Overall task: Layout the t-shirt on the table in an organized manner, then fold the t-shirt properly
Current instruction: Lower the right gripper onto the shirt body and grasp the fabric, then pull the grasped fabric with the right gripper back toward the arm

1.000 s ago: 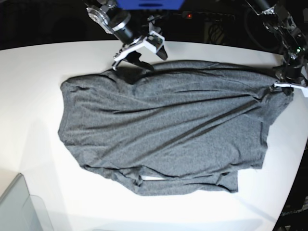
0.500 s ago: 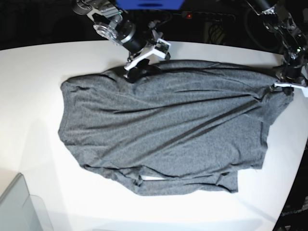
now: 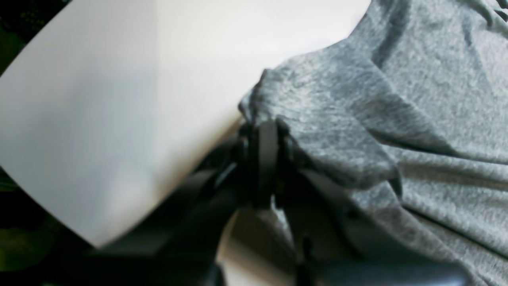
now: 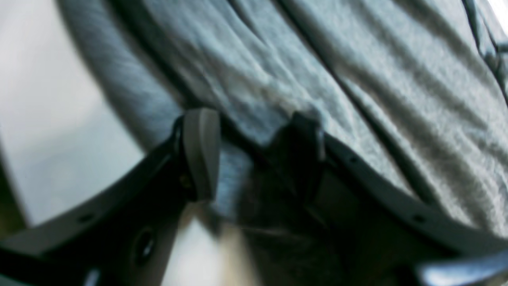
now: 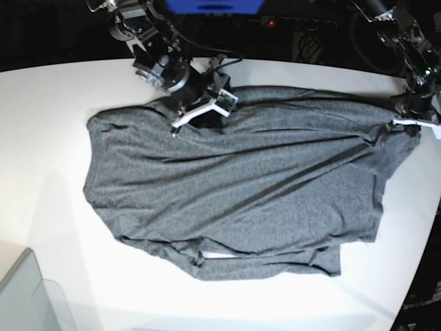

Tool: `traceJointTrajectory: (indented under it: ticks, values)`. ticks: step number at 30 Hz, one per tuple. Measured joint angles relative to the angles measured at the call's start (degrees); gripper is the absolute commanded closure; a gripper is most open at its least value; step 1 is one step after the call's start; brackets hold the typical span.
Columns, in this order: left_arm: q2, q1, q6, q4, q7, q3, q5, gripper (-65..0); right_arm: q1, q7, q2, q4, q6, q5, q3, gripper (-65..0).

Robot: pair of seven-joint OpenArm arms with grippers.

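Observation:
The dark-grey t-shirt (image 5: 234,186) lies spread and wrinkled across the white table (image 5: 55,89). My left gripper (image 5: 411,122) is at the shirt's far right corner, shut on a pinched fold of the t-shirt (image 3: 325,119); its fingers (image 3: 265,159) are pressed together. My right gripper (image 5: 201,112) sits on the shirt's upper edge near the back of the table. Its jaws are open, with the two fingers (image 4: 200,151) apart and the t-shirt (image 4: 357,79) bunched between them. The gripper midpoint (image 4: 254,159) rests over cloth.
A translucent grey bin corner (image 5: 27,296) pokes in at the bottom left. The table's curved edge (image 5: 420,262) runs down the right side, close to the left arm. A blue unit (image 5: 213,5) and dark cables sit behind the table.
My right gripper has come down and leftward from above the table's back edge onto the shirt's upper edge. The left gripper and the shirt's corner have stayed put.

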Motion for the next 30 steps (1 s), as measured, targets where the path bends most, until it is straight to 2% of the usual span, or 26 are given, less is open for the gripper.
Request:
traceJointTrajectory:
  ticks: [3, 12, 28, 30]
  values:
    - [0.0, 0.0, 0.0, 0.0, 0.0, 0.0, 0.0, -0.4, 1.5, 0.1, -0.6, 0.0, 0.0, 0.0, 2.5, -30.2]
    - [0.0, 0.0, 0.0, 0.0, 0.0, 0.0, 0.0, -0.4, 3.9, 0.1, -8.1, 0.2, 0.0, -0.2, 14.1, -30.2]
    - [0.0, 0.0, 0.0, 0.0, 0.0, 0.0, 0.0, -0.4, -2.1, 0.5, -8.2, 8.0, 0.4, -0.2, 14.0, -30.2]
    - [0.0, 0.0, 0.0, 0.0, 0.0, 0.0, 0.0, -0.4, -2.7, -0.2, -8.1, 7.8, 2.4, -0.2, 13.9, -30.2]
